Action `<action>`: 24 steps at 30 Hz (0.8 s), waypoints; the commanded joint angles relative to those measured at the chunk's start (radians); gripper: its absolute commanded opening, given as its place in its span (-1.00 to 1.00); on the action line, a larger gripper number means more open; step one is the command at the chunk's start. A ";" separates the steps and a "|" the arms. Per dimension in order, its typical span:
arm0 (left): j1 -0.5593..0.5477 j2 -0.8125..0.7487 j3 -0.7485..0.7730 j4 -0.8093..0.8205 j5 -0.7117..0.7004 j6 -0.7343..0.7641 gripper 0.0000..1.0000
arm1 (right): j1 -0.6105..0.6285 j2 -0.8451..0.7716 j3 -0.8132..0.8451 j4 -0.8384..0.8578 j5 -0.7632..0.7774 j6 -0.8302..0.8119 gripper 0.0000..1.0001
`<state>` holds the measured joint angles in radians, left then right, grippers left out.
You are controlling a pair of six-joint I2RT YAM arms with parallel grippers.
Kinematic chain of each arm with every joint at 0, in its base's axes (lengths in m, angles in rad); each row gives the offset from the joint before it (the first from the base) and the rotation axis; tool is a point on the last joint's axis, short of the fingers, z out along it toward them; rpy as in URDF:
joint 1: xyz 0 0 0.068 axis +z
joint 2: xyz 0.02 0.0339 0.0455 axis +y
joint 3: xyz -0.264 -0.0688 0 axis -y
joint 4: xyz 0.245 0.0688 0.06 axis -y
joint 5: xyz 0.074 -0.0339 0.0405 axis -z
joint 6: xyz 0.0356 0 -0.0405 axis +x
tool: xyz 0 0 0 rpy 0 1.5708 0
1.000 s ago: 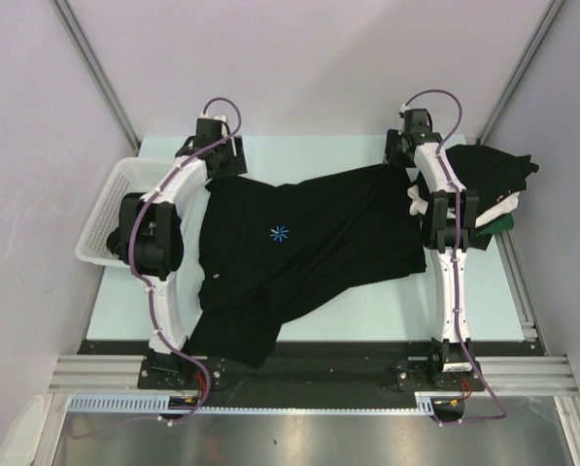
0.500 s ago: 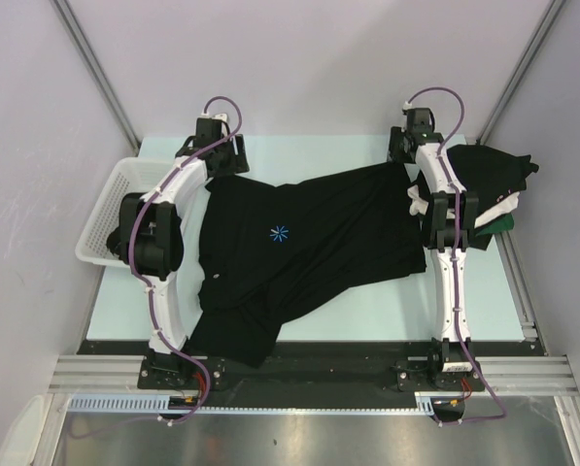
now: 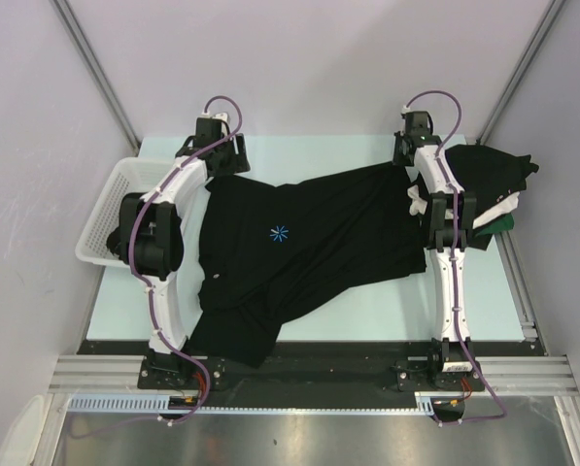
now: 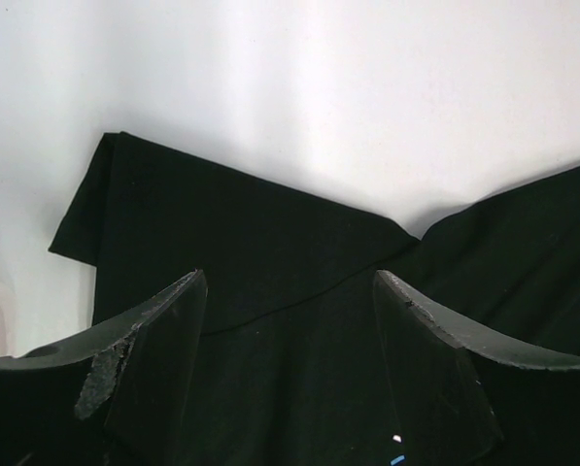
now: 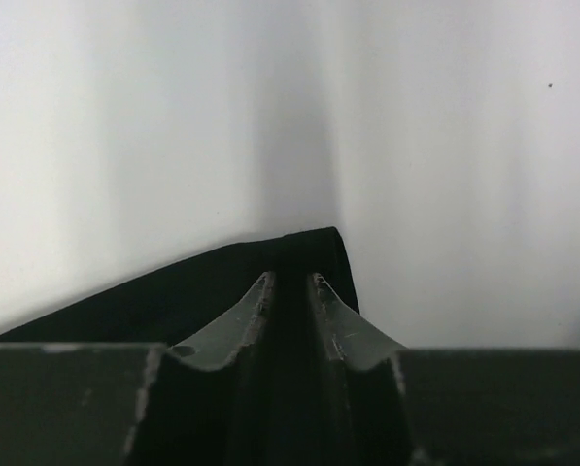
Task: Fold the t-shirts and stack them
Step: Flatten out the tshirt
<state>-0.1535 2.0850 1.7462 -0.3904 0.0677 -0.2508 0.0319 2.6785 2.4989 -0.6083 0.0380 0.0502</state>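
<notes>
Lab cell, plain panel walls [image 3: 299, 58], aluminium rail [image 3: 309, 374]

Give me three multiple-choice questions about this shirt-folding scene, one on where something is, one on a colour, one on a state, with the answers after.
1. Where in the top view is the white basket? A) far left B) far right C) centre
2. What colour is the starburst mark on the spread black t-shirt? A) red B) blue C) yellow
3. What is the right end effector doing? A) open, holding nothing B) closed on the black t-shirt's corner C) gripping the basket

Answers: 1 A, it sits at the scene's left edge. 2 B, the top view shows a blue mark. 3 B, the right wrist view shows its fingers pinching black cloth.
</notes>
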 commanded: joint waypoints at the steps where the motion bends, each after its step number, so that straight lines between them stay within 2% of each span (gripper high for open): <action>1: 0.008 -0.063 -0.008 0.024 0.014 0.030 0.49 | 0.003 0.032 0.057 0.027 0.005 -0.010 -0.70; 2: 0.008 -0.063 -0.008 0.024 0.012 0.030 0.49 | 0.005 0.035 0.063 0.027 0.008 -0.009 -0.76; 4: 0.008 -0.063 -0.010 0.024 0.006 0.033 0.49 | 0.002 0.046 0.074 0.031 0.007 -0.009 -1.00; 24: 0.008 -0.020 0.044 0.027 0.003 0.019 0.49 | 0.000 0.053 0.136 0.148 0.046 -0.018 -1.00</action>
<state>-0.1535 2.0850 1.7412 -0.3836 0.0635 -0.2356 0.0315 2.7247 2.5664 -0.5400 0.0559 0.0433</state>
